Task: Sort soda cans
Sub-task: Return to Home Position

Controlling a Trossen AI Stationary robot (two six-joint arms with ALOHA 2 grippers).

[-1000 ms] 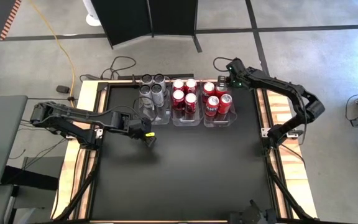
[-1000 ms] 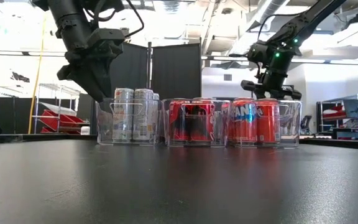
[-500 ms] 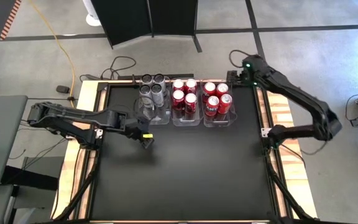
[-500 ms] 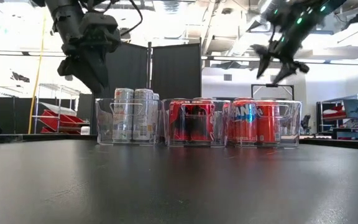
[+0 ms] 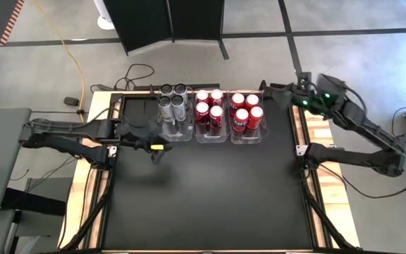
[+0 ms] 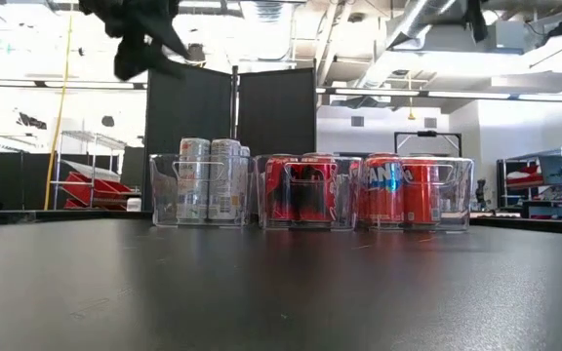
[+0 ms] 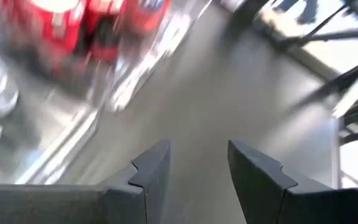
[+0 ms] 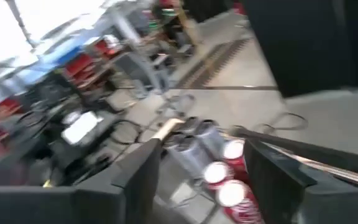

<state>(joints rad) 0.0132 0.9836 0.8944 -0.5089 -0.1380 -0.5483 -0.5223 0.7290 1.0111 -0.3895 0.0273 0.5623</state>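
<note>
The table top [image 5: 210, 183] is lit evenly from overhead in the high view, matt black, with hardly a shadow cast. In the low view the room behind is blown out by ceiling lights and white glare at upper left, and the left arm [image 6: 140, 24] is reduced to a smeared silhouette. A soft sheen is thrown across the table. Both wrist views are streaked by motion blur, with the soda cans [image 7: 73, 25] rendered as red smears. Only the dark fingers [image 7: 151, 177] are held sharp.

Grey concrete floor [image 5: 372, 49] lies all round, a yellow cable [image 5: 63, 41] trailing across it. A black folding screen [image 6: 232, 112] stands behind; shelves of red bins [image 6: 94, 189] sit beside it, with pale ducts [image 6: 410, 21] under bright ceiling light.
</note>
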